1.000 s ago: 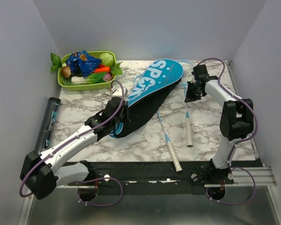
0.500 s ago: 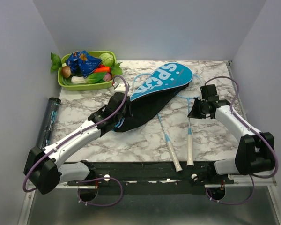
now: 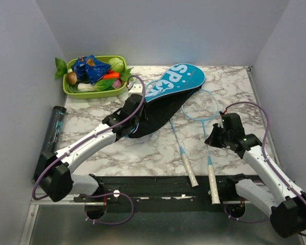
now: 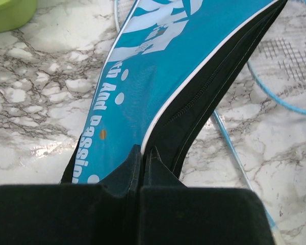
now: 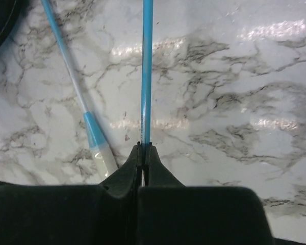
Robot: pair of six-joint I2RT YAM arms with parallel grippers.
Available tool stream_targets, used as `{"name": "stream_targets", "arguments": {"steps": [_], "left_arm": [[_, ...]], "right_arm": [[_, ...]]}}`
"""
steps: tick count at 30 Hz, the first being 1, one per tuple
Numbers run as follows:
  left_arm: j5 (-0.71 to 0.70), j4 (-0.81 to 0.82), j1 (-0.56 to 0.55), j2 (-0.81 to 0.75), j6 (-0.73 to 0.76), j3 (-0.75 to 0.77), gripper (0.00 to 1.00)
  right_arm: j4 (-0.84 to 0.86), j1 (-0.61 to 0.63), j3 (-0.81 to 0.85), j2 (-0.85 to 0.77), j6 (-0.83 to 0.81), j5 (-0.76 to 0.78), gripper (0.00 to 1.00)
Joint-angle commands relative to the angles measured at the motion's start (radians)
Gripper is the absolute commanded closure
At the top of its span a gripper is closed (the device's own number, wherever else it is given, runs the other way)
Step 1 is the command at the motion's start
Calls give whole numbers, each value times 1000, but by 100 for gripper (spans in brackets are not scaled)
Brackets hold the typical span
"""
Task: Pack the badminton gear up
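Your left hand [image 4: 142,152] is pinched shut on the narrow end of the cover's [image 4: 158,76] blue top flap. It holds the flap up so the zipper side gapes toward the rackets. Your right hand [image 5: 143,149] is clamped on the thin shaft of one racket [image 5: 147,76], whose head lies on the table [image 5: 234,102] just right of the cover. I judge that grip lets you steer the head into the opening. The other racket [image 5: 71,81] lies between the two. The tube [image 3: 53,127] lies well left of the cover.
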Motion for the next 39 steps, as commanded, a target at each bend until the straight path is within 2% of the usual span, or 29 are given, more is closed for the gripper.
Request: {"name": "stream_targets", "arguments": {"steps": [1,5,14,23,28,35,39], "left_arm": [[-98,24,12,38,-4,86,100],[-138,-31,38,123,11,201,100],[-163,-68,106,271,37,332,100],[-155,-76,153,404,78,445,100],[-149,-51,186,427,112,451,100],[-128,-34,213,437,125,432,100],[-91,-25,213,421,102,396,100]], "right_arm": [[-57,89,7,-72,67,-4,99],[-114,146,58,-96,93,11,99],[-226,206,112,-196,120,9,99],[-310,229,172,-262,122,-72,99],[-347,238,227,-270,94,-207,99],[-437,240,346,-290,65,-222,99],[-419,240,353,-302,93,-189,99]]}}
